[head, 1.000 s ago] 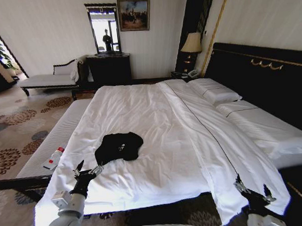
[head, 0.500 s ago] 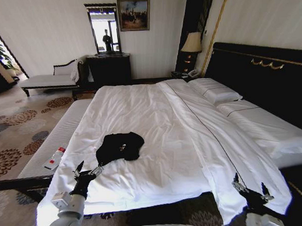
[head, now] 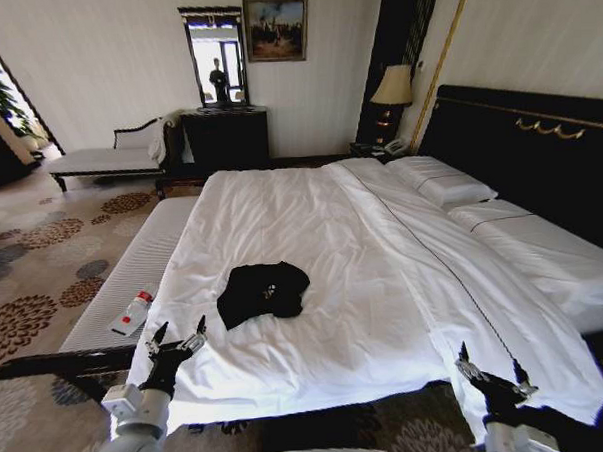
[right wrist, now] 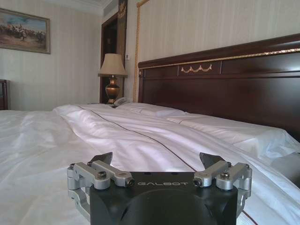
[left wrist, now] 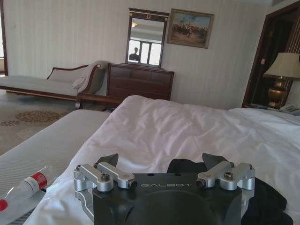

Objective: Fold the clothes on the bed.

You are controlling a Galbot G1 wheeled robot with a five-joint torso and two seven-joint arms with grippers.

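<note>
Shifting left along the bed (head: 312,236) since a second ago, so the shirt (head: 263,292), crumpled and unfolded near the foot edge, sits farther right of the spread left gripper (head: 176,342), with the right gripper (head: 488,370) likewise spread at the near side, toward the headboard.

Pale striped walls carry a gilt-framed painting (head: 275,27) and a dark-framed mirror (head: 214,56) above a dark wooden dresser (head: 227,137), with a cream chaise longue (head: 103,158), a brass lamp (head: 393,94) and floral-patterned carpet (head: 43,267).
</note>
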